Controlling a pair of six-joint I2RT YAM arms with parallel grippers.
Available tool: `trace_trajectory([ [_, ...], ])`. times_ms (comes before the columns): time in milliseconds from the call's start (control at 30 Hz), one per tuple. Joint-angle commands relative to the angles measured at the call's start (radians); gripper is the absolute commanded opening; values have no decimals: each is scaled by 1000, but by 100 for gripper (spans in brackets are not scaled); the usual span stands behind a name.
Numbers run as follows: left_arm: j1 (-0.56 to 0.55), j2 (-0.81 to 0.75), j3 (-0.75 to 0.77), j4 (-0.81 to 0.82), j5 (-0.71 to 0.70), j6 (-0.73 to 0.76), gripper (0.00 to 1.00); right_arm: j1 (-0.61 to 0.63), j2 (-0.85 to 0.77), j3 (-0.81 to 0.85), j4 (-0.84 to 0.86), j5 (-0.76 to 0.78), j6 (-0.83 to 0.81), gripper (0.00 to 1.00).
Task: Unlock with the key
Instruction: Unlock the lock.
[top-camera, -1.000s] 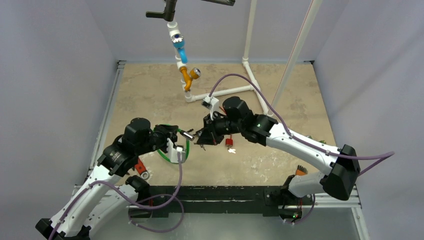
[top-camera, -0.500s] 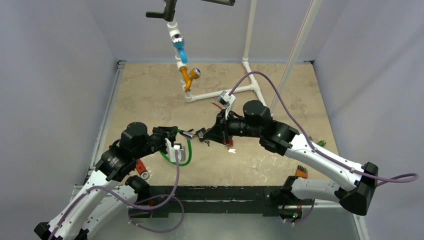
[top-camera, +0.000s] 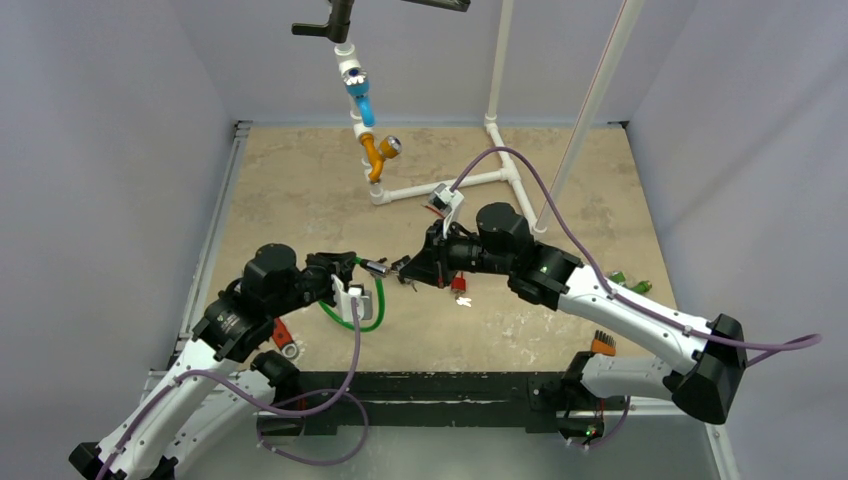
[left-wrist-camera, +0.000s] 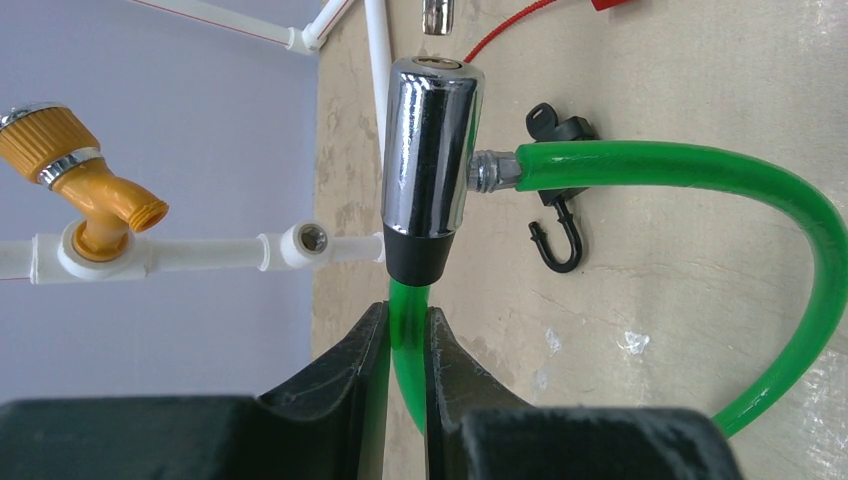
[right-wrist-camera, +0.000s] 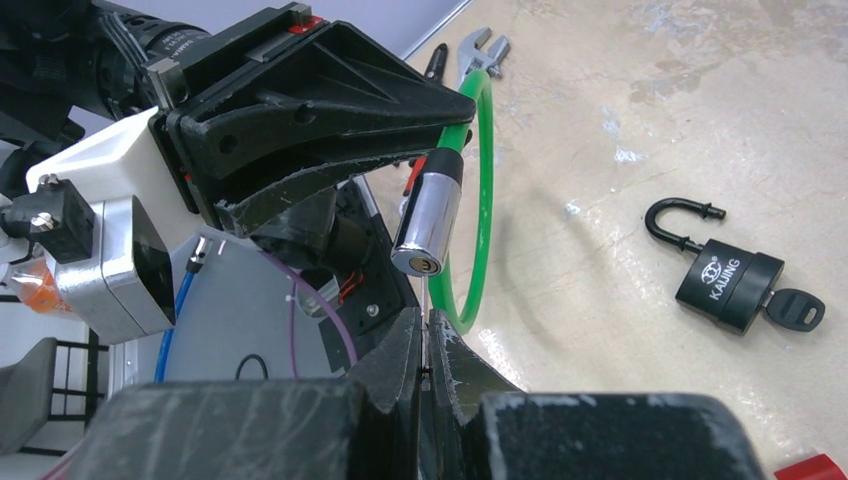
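Green cable, top view: the green cable (top-camera: 374, 308) loops over the bench (top-camera: 300, 190) between the arms, with its chrome cylinder (top-camera: 377, 267) lifted off the surface
Grippers, top view: the left gripper (top-camera: 350, 266) and the right gripper (top-camera: 408, 270) meet nose to nose at the cylinder; they are too small here to read the jaws
Left wrist view: the left gripper is pinched tight on the cable just under the cylinder's black collar; the cylinder stands clear beyond the fingertips, and the other cable end is seated in its side
Right wrist view: the right gripper is closed almost flat on the key (right-wrist-camera: 425, 300), a thin blade showing between the fingers and aimed at the keyhole (right-wrist-camera: 424, 265); its tip is at the face or just short, and I cannot tell whether it has entered
Also on the bench: a black padlock (right-wrist-camera: 728, 285), shackle open and its own key in it, lies well apart from the cable lock
Done: lock held, key held, the two lined up
Left: by my reading, seating the key, turning it and pulling the cable end free
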Motion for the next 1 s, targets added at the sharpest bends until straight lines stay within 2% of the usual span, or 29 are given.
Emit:
trace_trajectory([
  [0,-6,-13,0,85,0,-3,0,1,-2,-4,79,-16,19,0],
  [567,-6,-18,-2,99,6,11,0,0,40,-3,99,-24,41,0],
  [967,-7,-18,-3,111,-21,7,0,-1,31,-35,133,38,69,0],
])
